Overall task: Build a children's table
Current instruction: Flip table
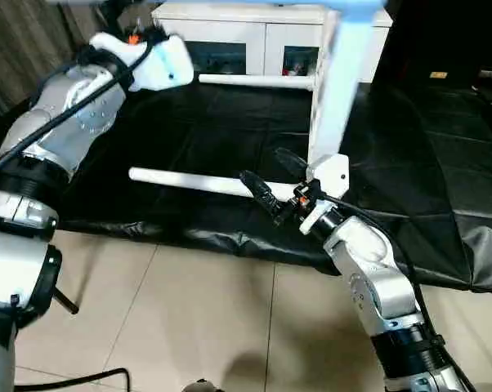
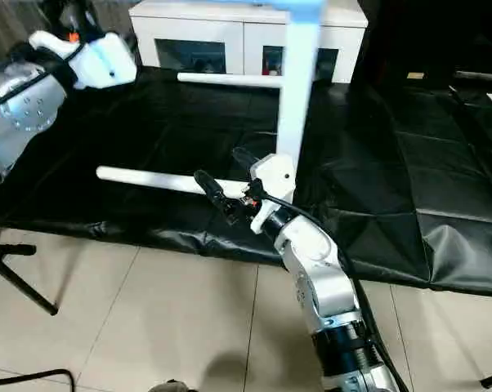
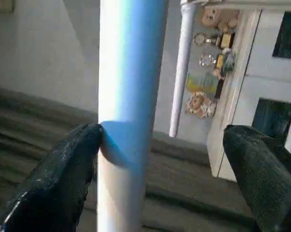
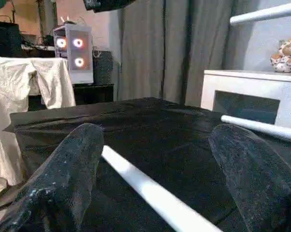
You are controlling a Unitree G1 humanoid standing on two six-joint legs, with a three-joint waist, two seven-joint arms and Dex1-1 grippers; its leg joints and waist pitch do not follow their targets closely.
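The children's table stands on edge on the black mat, its white top (image 1: 332,106) seen edge-on. One leg (image 1: 254,80) sticks out sideways from its socket. A higher leg (image 3: 131,96) runs between the fingers of my left gripper (image 3: 162,135), which is open and raised at the far left; one fingertip (image 3: 90,133) touches that tube. Another low white leg (image 1: 189,181), nearer to me, sticks out sideways from the top. My right gripper (image 1: 260,162) hovers open at that leg's near end, beside the top's lower corner. In the right wrist view that same leg (image 4: 150,186) lies between the spread fingers.
A white cabinet with dark glass doors (image 1: 230,41) stands behind the mat (image 1: 189,122). Tiled floor (image 1: 189,310) lies in front of the mat's wrinkled front edge. A black stand's foot (image 2: 17,278) is on the floor at the left. Curtains and a cloth-covered table (image 4: 20,96) are off to the side.
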